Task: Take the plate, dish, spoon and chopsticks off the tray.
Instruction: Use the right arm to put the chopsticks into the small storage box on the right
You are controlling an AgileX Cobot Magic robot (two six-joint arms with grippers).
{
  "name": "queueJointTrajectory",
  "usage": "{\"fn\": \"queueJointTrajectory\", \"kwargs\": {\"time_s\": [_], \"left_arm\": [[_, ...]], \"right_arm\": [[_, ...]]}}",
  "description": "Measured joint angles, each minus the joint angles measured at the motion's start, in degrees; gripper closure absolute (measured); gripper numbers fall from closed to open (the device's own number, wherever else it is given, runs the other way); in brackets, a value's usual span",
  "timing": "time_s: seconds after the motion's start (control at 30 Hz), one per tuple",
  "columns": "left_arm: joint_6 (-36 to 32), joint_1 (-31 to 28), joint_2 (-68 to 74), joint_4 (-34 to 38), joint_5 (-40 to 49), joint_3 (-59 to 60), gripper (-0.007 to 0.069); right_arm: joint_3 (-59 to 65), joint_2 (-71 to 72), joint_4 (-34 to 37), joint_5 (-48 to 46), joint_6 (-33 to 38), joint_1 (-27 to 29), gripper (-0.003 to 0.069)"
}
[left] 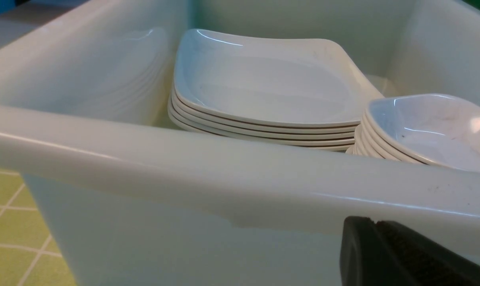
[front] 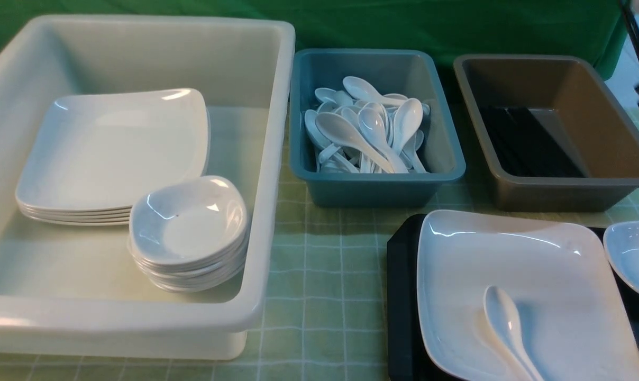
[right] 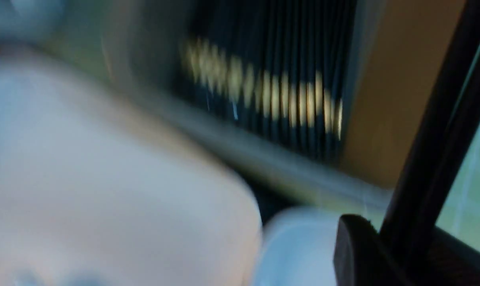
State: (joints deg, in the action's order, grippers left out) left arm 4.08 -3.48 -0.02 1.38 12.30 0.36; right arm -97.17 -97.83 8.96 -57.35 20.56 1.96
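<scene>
Though shallow, plate (front: 536,264) glossy white.

Front camera looks forward and down. Left wrist hugs the white tub (left: 224,174), peeking over its rim at stacked plates (left: 264,87) the front view also sees. Right wrist, blurred, sits close above the brown tub (right: 391,99).
</scene>
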Motion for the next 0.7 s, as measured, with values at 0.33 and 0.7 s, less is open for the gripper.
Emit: {"fn": "queueJointTrajectory", "kwargs": {"time_s": [0.33, 0.7], "left_arm": [[0.0, 0.07, 0.0, 0.0, 0.0, 0.0, 0.0603], [0.0, 0.07, 0.0, 0.0, 0.0, 0.0, 0.0596]], "right_arm": [[-8.79, -16.1, 10.27, 23.02, -5.9, -0.17, 0.0567], [-8.79, -24.94, 10.37, 19.45, -6.04, -0.17, 0.032]]}}
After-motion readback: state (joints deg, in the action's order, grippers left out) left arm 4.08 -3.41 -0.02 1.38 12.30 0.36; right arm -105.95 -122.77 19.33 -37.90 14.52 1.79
